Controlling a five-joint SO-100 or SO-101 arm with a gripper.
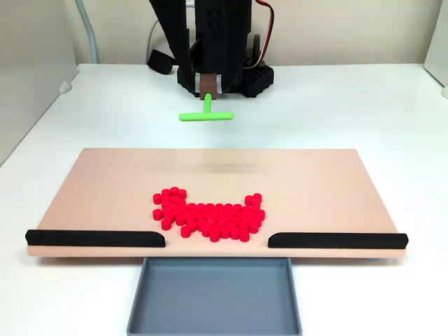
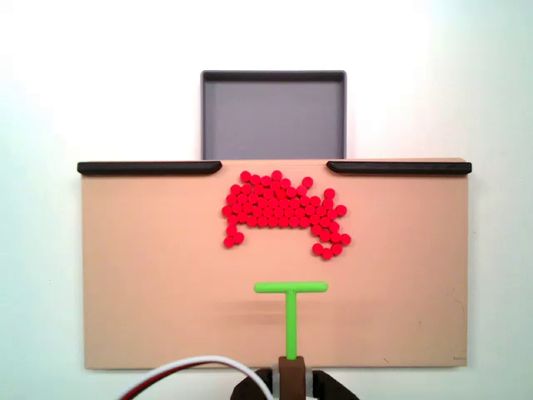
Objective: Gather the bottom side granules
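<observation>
White tabletop, one flat tan board with two black rails flanking a gap; grey tray beyond. Red cylindrical granules: clustered mid-board before the gap. Black gripper: pinching the green T-shaped stick, crossbar short of the cluster. Step: approach. Next: lower, push the crossbar into the trailing pellets.

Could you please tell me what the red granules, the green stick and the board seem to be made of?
Granules: probably plastic; uniform bright red, smooth, identical short cylinders. Green stick: likely plastic, possibly 3D-printed; saturated even colour, matte, rounded T shape. Board: a tan, matte, flat sheet without visible grain; painted wood, plastic or fibreboard, I cannot tell which.
</observation>
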